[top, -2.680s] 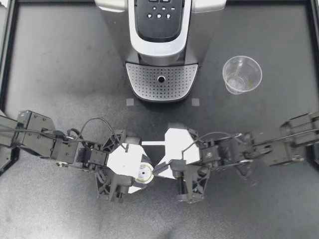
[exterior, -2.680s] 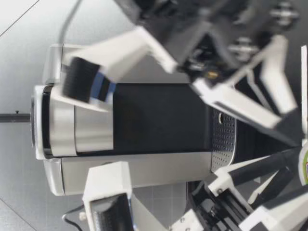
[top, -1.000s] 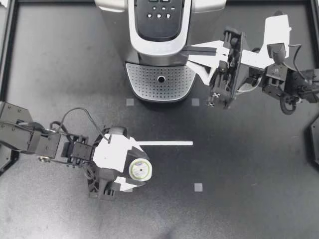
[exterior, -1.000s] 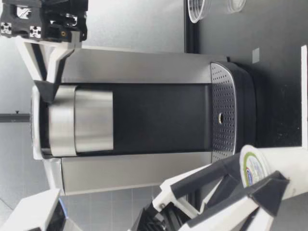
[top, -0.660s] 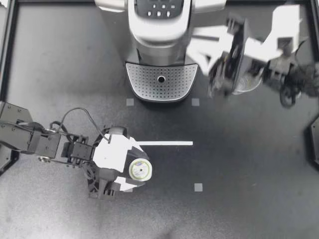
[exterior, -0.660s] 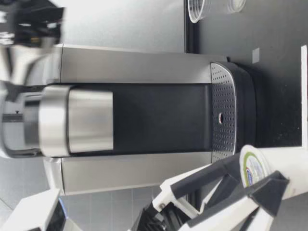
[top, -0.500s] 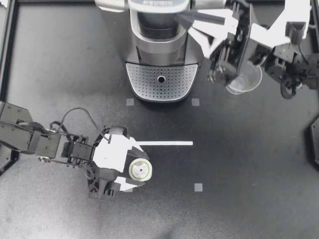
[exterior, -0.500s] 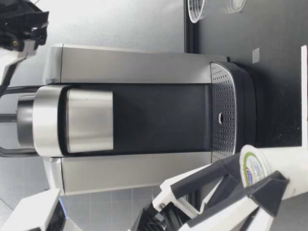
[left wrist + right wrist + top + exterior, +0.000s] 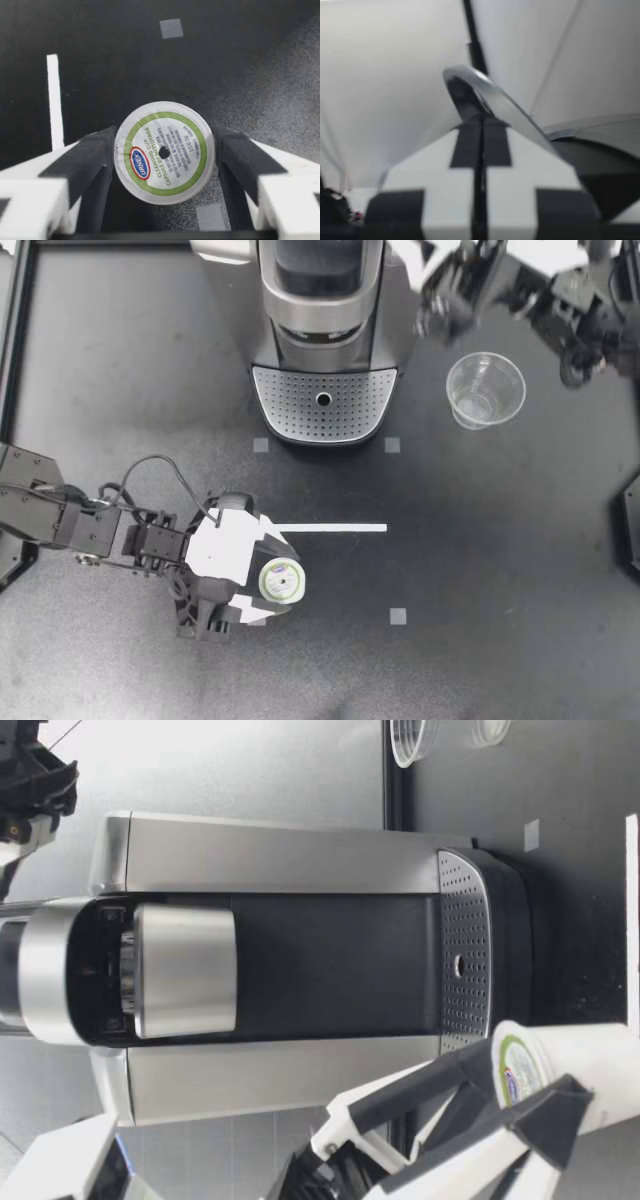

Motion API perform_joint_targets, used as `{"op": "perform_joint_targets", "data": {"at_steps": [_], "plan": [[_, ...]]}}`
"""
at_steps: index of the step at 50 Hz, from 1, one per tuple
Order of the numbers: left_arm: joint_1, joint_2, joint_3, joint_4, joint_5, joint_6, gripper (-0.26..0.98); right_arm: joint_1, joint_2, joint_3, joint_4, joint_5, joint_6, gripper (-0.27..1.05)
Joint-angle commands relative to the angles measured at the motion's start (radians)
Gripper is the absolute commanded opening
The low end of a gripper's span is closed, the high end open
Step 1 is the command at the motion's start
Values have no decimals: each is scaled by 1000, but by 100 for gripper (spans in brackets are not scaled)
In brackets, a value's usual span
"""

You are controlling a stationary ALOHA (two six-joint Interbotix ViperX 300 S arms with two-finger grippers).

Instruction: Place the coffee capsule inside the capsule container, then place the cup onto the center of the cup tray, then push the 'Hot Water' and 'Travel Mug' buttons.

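The coffee capsule (image 9: 281, 582), white with a green-ringed foil lid, sits lid-up between the fingers of my left gripper (image 9: 276, 590), which is shut on it near the table's front left. The left wrist view shows the capsule (image 9: 164, 152) pinched from both sides by the black pads (image 9: 92, 160). The coffee machine (image 9: 322, 330) stands at the back with its lid raised and the capsule container (image 9: 320, 270) uncovered. My right gripper (image 9: 432, 280) is shut, high beside the machine's right side, against the silver handle (image 9: 480, 90). The clear cup (image 9: 485, 390) stands upright to the right of the machine.
The perforated cup tray (image 9: 322, 405) at the machine's foot carries nothing. A white tape line (image 9: 330, 528) and small grey squares (image 9: 398, 616) mark the dark table. Black frame rails run along the table's edges. In the low view the raised lid (image 9: 60, 970) stands above the machine's body.
My right gripper has moved back and up at the machine's handle, and the lid has swung open, hiding the buttons. The left gripper and capsule have risen a little.
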Motion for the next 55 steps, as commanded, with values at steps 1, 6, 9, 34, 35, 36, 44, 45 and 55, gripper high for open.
{"op": "perform_joint_targets", "data": {"at_steps": [1, 6, 9, 34, 35, 36, 44, 45, 55], "plan": [[-2, -31, -20, -2, -9, 2, 46, -40, -2, -37, 3, 12, 5, 7], [-2, -31, -21, 0, -9, 2, 46, -67, 15, -57, 2, 35, 8, 7], [-2, -31, -21, -2, -9, 2, 46, -81, 21, -67, 2, 48, 11, 7], [8, -98, -87, 9, 35, 37, 46, -103, -3, -72, -35, 54, 69, 7], [12, -107, -97, 12, 49, 44, 46, -100, -15, -67, -44, 54, 80, 7], [15, -117, -106, 15, 66, 51, 45, -98, -23, -64, -51, 54, 89, 7], [64, -173, -212, 78, 267, 133, 45, -81, -94, -12, -87, 54, 137, 7], [71, -179, -227, 87, 293, 144, 45, -80, -103, -5, -89, 54, 140, 7], [110, -212, -377, 262, 500, 207, 45, -75, -184, 78, -91, 58, 141, 7]]}}
